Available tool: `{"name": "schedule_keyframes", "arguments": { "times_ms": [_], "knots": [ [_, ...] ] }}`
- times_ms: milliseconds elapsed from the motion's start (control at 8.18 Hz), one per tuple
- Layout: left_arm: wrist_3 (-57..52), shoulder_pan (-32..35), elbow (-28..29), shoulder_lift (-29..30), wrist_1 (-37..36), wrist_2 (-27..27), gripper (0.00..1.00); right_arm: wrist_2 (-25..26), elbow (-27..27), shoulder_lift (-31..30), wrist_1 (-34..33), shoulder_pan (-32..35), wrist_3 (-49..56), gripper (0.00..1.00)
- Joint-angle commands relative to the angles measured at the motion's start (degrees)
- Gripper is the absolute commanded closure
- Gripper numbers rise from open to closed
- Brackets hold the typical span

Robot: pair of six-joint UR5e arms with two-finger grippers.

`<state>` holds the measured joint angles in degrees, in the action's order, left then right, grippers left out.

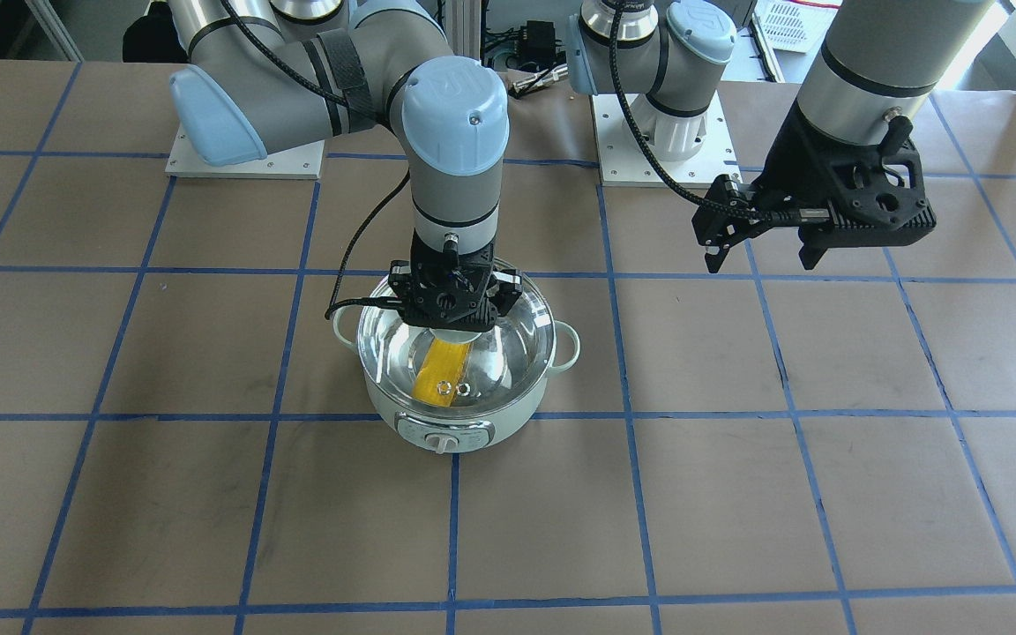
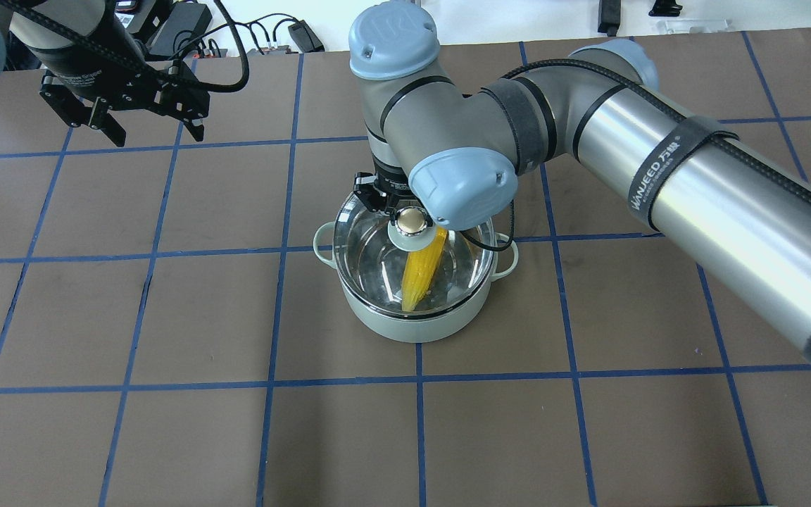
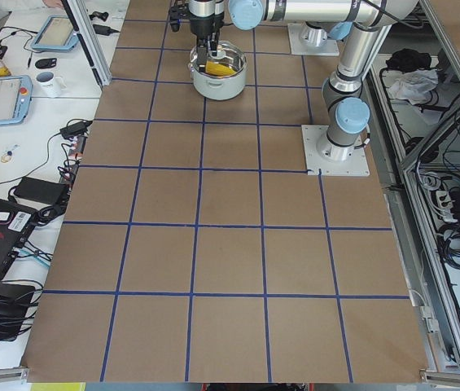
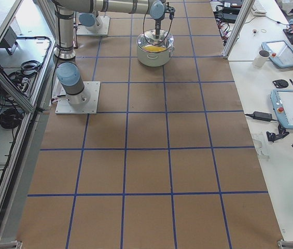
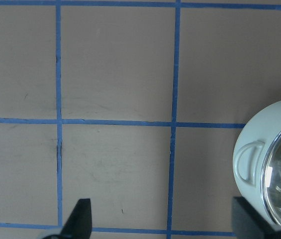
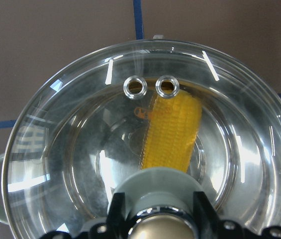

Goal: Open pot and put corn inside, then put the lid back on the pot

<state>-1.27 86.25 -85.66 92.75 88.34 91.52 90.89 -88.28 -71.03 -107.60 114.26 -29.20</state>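
The lid (image 6: 70, 124) covers the pot (image 2: 412, 327) and corn (image 2: 423, 271), the right gripper (image 6: 157, 219) straddles its knob (image 2: 412, 220) with a grip nobody can tell, and the left gripper (image 2: 158, 134), upper left, is wide open.

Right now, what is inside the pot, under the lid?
Through the glass lid, the corn can be seen lying on the steel bottom of the pot. The knob and the right gripper cover part of it, and glare hides patches of the bottom.

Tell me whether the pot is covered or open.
Covered. The lid sits level on the pot, with the corn visible through its glass.
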Motion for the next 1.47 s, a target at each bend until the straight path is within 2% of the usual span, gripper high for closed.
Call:
{"name": "schedule_keyframes", "arguments": {
  "times_ms": [0,244,489,611,856,1100,1344],
  "knots": [
    [-0.05,0.06,0.06,-0.54,1.91,0.06,0.00,-0.01,0.04,-0.07,0.11,-0.01,0.11,0.36],
    [-0.22,-0.02,0.06,-0.46,2.62,0.15,0.00,-0.45,0.04,-0.16,0.11,-0.09,0.11,0.21],
    [-0.22,-0.02,0.06,-0.20,2.71,0.15,0.00,-0.02,0.04,-0.24,0.03,-0.27,0.37,0.20],
    [-0.22,-0.02,0.06,-0.11,2.71,0.15,0.00,0.16,0.04,-0.24,0.02,-0.27,0.99,0.27],
    [-0.22,-0.11,0.06,0.06,2.54,0.23,0.00,0.16,0.04,-0.24,0.02,-0.27,0.99,0.50],
    [-0.22,-0.11,0.06,0.15,2.36,0.23,0.00,-0.36,0.04,-0.24,0.11,-0.27,0.90,0.60],
    [-0.22,-0.11,0.06,0.15,2.36,0.23,0.00,-0.80,0.56,-0.24,1.33,-0.71,0.90,0.61]
  ]
}}
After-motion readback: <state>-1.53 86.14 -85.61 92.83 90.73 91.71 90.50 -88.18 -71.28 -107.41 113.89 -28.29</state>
